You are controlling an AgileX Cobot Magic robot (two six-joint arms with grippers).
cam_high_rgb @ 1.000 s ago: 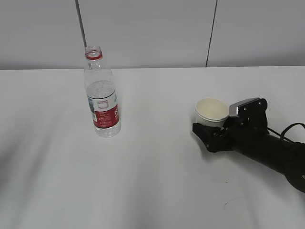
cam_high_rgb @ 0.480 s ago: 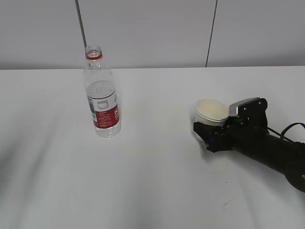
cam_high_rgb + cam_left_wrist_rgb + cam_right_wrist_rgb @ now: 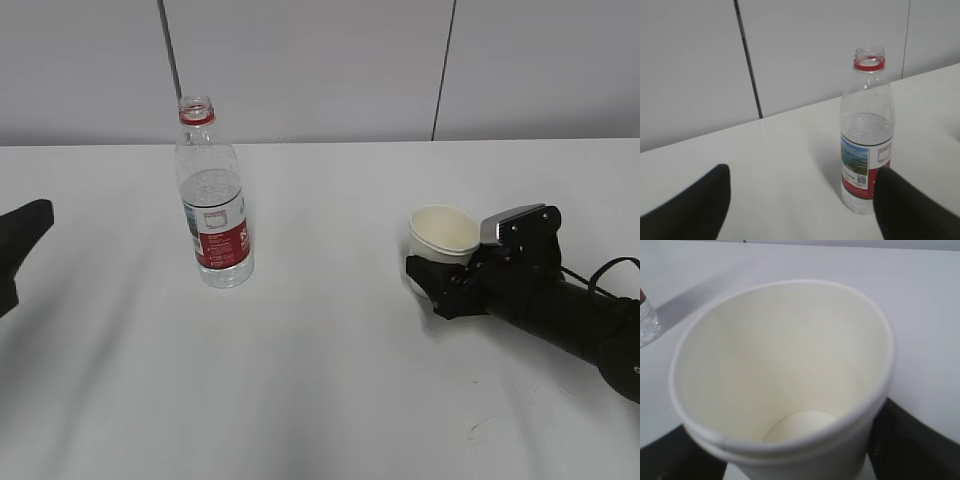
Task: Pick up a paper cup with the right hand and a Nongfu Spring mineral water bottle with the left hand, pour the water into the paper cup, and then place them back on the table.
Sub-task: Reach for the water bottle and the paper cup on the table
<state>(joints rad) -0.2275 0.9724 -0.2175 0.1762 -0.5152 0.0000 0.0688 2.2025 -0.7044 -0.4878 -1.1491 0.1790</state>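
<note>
The Nongfu Spring mineral water bottle (image 3: 213,205) stands upright and uncapped on the white table (image 3: 320,380), with water (image 3: 211,192) up to its shoulder. My left gripper (image 3: 14,255) shows only its black tips at the left edge, well left of the bottle. In the left wrist view it (image 3: 800,210) is open and empty, with the bottle (image 3: 867,145) ahead, just beyond the right finger (image 3: 910,210). My right gripper (image 3: 440,264) is shut on the empty paper cup (image 3: 445,232), low at the table. The cup (image 3: 785,365) fills the right wrist view, a finger (image 3: 915,445) on each side.
A small dark scuff (image 3: 487,424) marks the table near the front right. A grey panelled wall (image 3: 320,70) runs behind the table's far edge. A cable (image 3: 600,270) trails from the right arm.
The black tips of my left gripper have come into the exterior view at the left edge. The right gripper closed on the cup. The bottle has not moved.
</note>
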